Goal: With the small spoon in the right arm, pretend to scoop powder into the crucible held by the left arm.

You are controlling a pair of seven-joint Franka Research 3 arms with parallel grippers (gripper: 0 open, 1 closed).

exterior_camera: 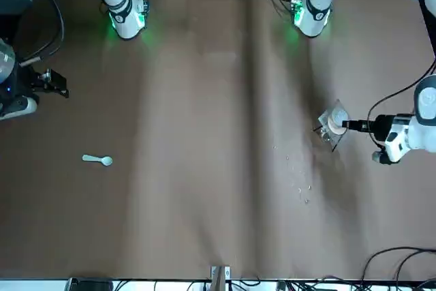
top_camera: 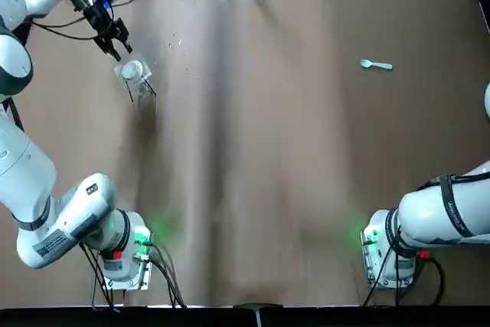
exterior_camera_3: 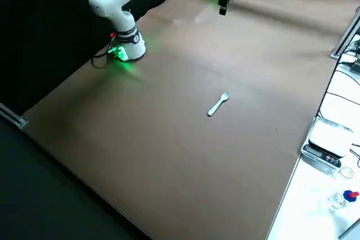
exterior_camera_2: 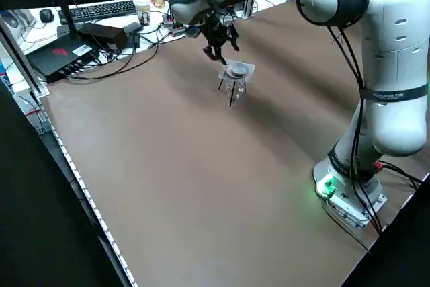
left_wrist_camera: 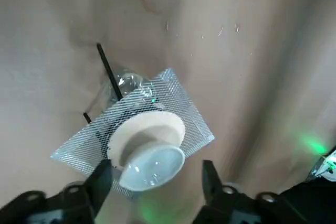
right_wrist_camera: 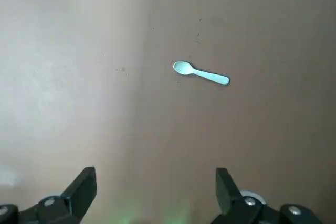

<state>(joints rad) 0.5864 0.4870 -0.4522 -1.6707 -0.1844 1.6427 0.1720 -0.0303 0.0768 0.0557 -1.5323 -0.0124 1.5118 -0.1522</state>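
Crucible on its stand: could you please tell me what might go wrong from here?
1. The crucible sits on a thin-legged mesh stand. If the open left hand closes off-centre, it could tip both over.
2. The spoon lies small and flat on the table, well apart from the open right hand. A grasp there might scrape the table or slip off.
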